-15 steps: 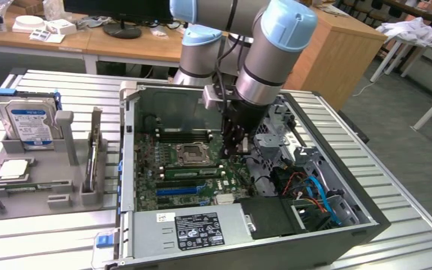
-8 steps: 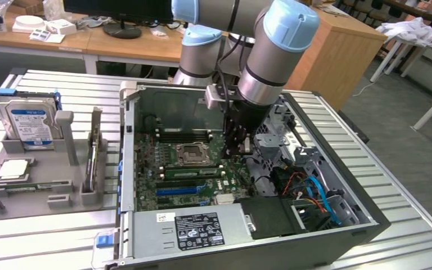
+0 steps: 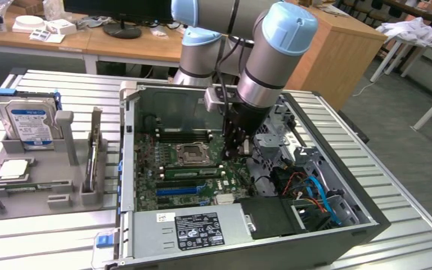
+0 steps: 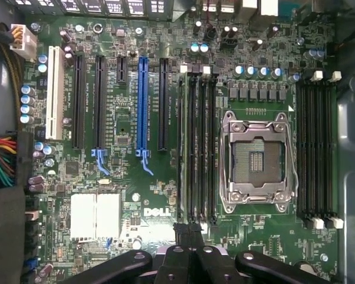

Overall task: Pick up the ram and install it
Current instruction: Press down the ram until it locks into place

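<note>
Claw (image 4: 189,232) shut, empty, over mainboard (image 4: 124,195) by DIMM slots (image 4: 196,148). Ram (image 3: 94,149) apparently stands on edge in rack (image 3: 88,197) on desk (image 3: 43,242), at exterior view's left, well apart from claw. For pick-up: jaws should straddle board thickness, grip top edge mid-length, lift straight; keep off HDD (image 3: 30,121).

The arm (image 3: 265,70) comes down steeply, and its last silver link stands almost vertical. Below it the wrist (image 3: 255,94) carries the black gripper (image 3: 242,151), which points straight down. In the wrist view its two fingers (image 4: 178,236) are pressed together, side by side.
</note>
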Controlling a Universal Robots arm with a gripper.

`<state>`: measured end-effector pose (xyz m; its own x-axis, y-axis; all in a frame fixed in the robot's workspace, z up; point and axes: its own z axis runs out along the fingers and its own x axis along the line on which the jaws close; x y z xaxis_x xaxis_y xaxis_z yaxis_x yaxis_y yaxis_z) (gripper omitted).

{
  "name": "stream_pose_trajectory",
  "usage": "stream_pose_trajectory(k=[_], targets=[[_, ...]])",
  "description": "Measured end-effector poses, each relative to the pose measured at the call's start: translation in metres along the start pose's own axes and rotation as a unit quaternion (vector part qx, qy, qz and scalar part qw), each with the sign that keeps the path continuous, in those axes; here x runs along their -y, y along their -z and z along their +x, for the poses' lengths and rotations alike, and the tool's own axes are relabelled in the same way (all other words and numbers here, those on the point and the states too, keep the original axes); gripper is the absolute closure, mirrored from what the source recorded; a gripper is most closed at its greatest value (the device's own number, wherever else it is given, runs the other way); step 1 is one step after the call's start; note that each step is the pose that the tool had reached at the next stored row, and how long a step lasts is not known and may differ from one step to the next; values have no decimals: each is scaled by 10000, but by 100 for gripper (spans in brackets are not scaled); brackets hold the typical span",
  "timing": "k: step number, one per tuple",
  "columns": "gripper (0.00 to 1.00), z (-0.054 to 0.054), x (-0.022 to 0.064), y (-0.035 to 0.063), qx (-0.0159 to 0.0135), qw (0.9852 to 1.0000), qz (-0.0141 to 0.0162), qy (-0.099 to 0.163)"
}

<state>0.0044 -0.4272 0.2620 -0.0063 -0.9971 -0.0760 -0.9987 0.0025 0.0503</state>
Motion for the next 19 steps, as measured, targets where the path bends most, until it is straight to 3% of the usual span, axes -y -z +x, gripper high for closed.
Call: stream_pose_trajectory(k=[6, 19], targets=[[89, 5, 3, -56, -1, 10000, 0, 0], [89, -25, 3, -68, 0, 10000, 0, 0]])
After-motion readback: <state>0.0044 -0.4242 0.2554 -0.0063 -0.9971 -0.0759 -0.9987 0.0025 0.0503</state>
